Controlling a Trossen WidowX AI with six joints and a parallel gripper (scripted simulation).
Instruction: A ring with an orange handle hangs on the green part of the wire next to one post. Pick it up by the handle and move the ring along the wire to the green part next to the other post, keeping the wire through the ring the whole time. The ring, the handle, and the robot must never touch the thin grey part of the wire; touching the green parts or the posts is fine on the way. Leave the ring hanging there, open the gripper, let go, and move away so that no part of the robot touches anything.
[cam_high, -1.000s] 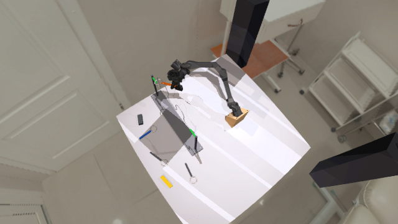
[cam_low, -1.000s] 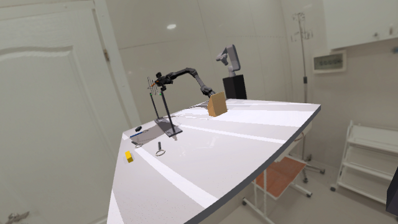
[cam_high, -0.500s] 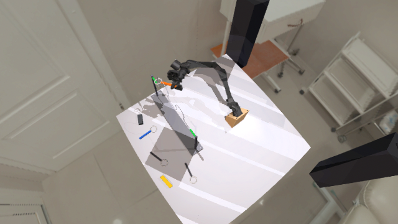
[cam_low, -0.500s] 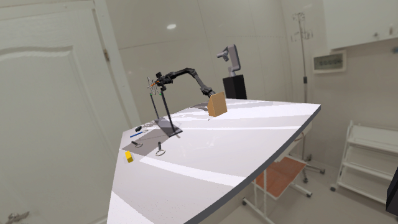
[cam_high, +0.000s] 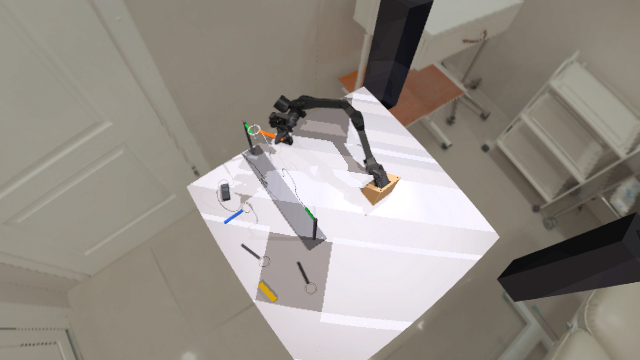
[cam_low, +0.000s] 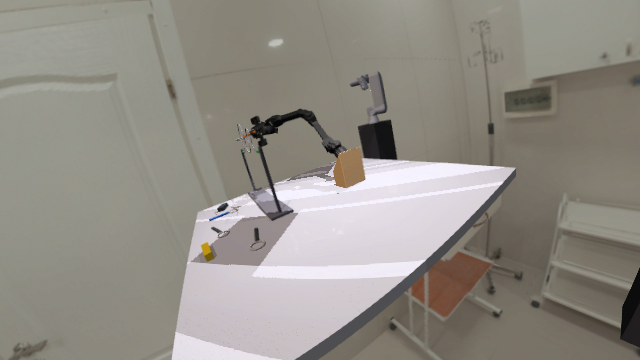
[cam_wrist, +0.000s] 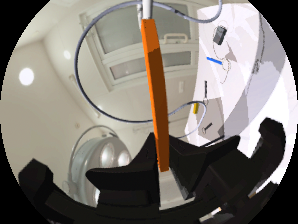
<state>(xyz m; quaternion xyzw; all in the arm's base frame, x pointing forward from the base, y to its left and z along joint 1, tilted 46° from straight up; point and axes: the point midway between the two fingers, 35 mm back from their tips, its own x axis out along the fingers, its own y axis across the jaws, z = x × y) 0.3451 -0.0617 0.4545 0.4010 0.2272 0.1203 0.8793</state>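
Observation:
The orange handle (cam_high: 267, 134) (cam_low: 248, 134) (cam_wrist: 156, 75) is held in my gripper (cam_high: 281, 139) (cam_wrist: 156, 135), which is shut on its rear end. The pale ring (cam_high: 259, 131) is at the handle's far end, overlapping the inner end of the green part (cam_high: 248, 127) by the far post (cam_high: 248, 139) (cam_low: 248, 170). Exact contact or clearance between ring and wire cannot be told. The thin grey wire (cam_wrist: 75, 65) loops around the handle in the wrist view. The other green part (cam_high: 310, 213) is at the near post (cam_high: 315, 230) (cam_low: 269, 175).
The posts stand on a dark base strip (cam_high: 280, 192). Beside it lie a blue-handled ring tool (cam_high: 233, 216), two dark-handled ring tools (cam_high: 303, 272) (cam_high: 251, 251), a yellow block (cam_high: 267, 291) and a dark object (cam_high: 225, 192). A wooden block (cam_high: 381, 191) (cam_low: 351, 168) is at the arm's base.

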